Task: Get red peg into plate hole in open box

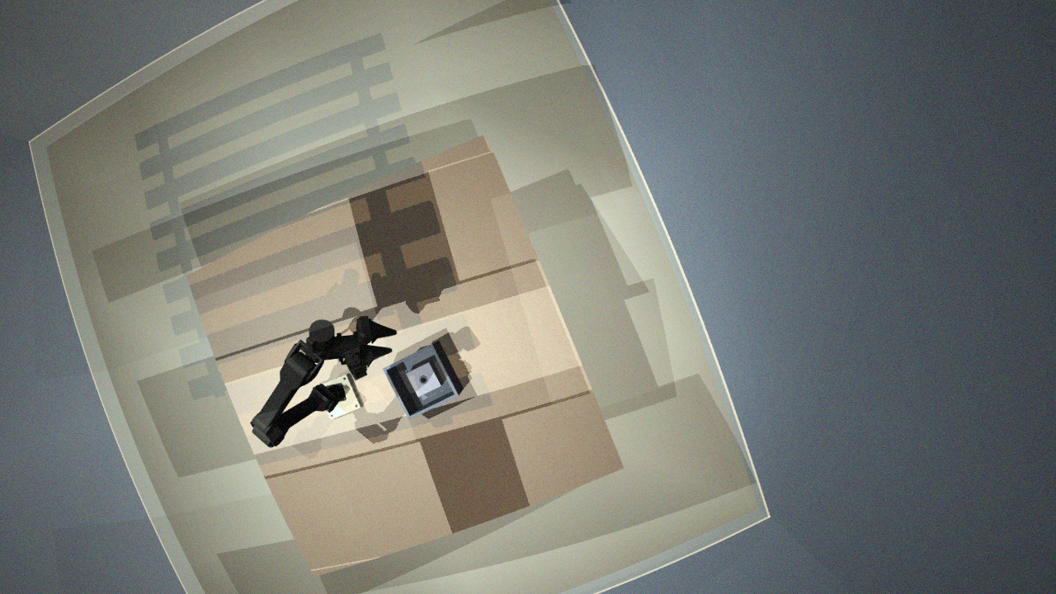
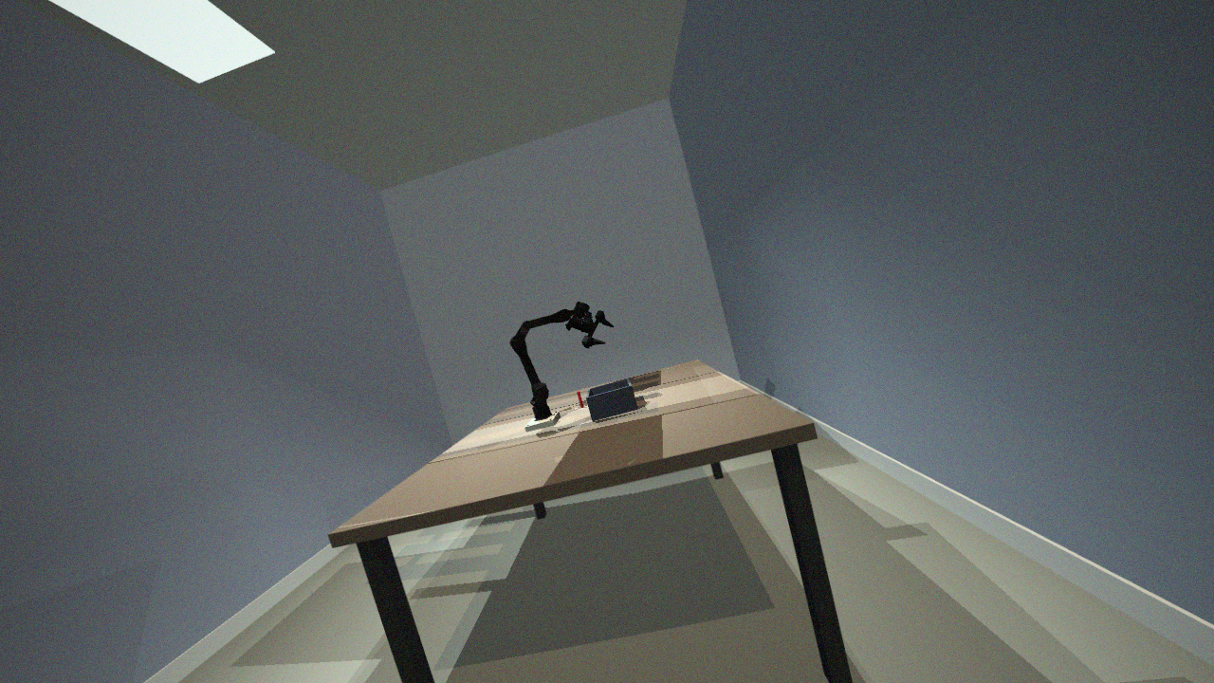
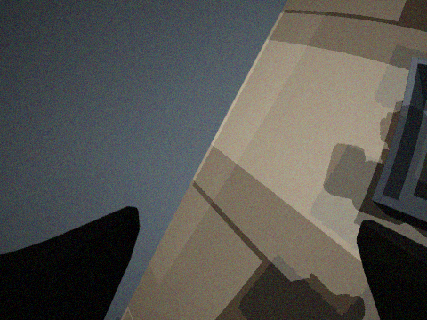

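Note:
The red peg stands roughly upright on the table between the arm's base and the box in the exterior view. I cannot make it out in the top view or the wrist view. The dark blue-grey open box sits in front of the arm, partly cut off at the wrist view's right edge. The pale plate at its bottom shows a dark round hole, with no red in it. My gripper is wide open and empty, high above the table, beside the box in the top view.
The wooden table carries the arm's white base plate on the side of the box away from the far table edge. Dark shadows cross the table top around the box.

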Robot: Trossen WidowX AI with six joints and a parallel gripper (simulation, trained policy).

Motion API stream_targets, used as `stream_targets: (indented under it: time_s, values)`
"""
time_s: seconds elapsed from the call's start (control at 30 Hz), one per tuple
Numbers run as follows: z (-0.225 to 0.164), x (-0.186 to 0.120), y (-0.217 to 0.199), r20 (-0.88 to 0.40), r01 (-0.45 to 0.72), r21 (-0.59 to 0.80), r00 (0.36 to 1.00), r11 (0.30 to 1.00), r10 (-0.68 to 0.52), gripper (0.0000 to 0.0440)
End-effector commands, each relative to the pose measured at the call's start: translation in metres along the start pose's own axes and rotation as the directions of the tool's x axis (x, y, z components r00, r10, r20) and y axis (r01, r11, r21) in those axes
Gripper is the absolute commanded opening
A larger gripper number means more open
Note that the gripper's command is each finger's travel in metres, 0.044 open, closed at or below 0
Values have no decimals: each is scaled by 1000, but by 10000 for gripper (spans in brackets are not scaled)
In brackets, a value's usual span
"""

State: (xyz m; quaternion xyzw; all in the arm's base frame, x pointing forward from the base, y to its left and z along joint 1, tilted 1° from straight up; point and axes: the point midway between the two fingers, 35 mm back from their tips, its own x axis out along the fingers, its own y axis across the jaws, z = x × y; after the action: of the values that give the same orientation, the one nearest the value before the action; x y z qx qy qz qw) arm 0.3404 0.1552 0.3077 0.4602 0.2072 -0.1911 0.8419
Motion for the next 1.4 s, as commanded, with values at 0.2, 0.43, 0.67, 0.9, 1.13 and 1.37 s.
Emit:
stream_targets:
  time_s: [0.2, 0.43, 0.67, 0.9, 1.13, 1.37]
  values:
    - [-37, -21, -53, -178, 113, -207, 972, 972, -151, 440]
    - [-62, -36, -102, -282, 191, -369, 910, 910, -305, 440]
    - [-85, -49, -158, -342, 271, -511, 807, 816, -482, 440]
    - [-104, -53, -204, -367, 336, -583, 703, 739, -609, 440]
    - [-122, -46, -234, -384, 370, -599, 644, 710, -661, 440]
    - [-141, -32, -258, -400, 382, -595, 623, 707, -673, 440]
